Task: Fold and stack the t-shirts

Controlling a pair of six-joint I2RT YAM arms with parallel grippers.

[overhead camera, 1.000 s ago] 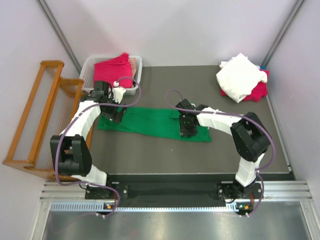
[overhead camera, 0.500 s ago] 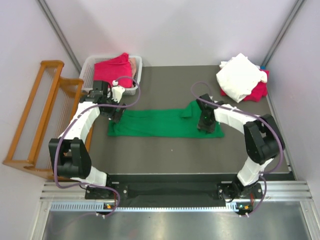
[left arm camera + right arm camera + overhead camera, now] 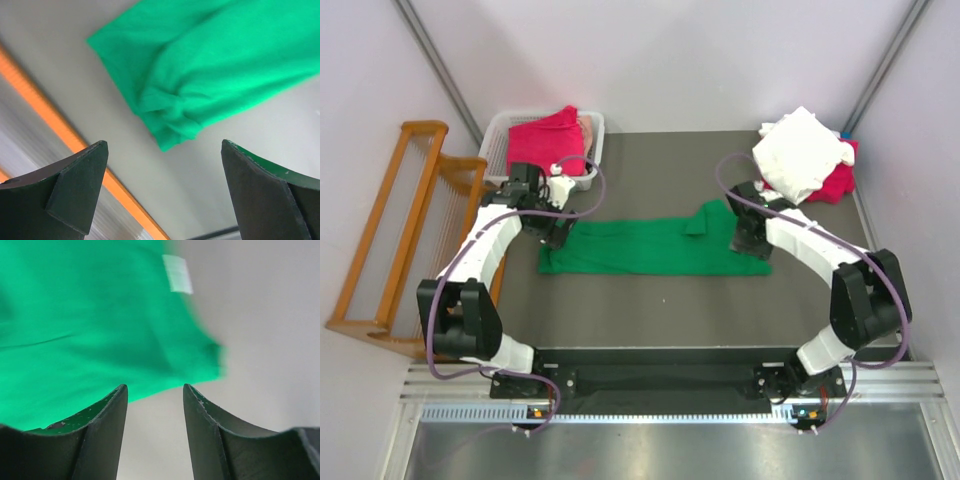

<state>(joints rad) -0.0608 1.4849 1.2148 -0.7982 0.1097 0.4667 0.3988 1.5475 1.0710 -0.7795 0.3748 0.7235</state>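
Green t-shirt [image 3: 650,250] lies in a long strip across the table [image 3: 650,310], 9 to 3 o'clock; white t-shirt [image 3: 800,152] heaped on crimson t-shirt [image 3: 832,185] at 1 o'clock; left gripper [image 3: 556,232] spread wide over the strip's 9 o'clock end; right gripper [image 3: 750,243] fingers parted, empty, at its 3 o'clock end.

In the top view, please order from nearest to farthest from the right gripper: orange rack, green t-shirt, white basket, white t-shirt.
1. green t-shirt, right at the right gripper, mid-table.
2. white t-shirt, back right corner.
3. white basket, back left.
4. orange rack, far left, off the table.
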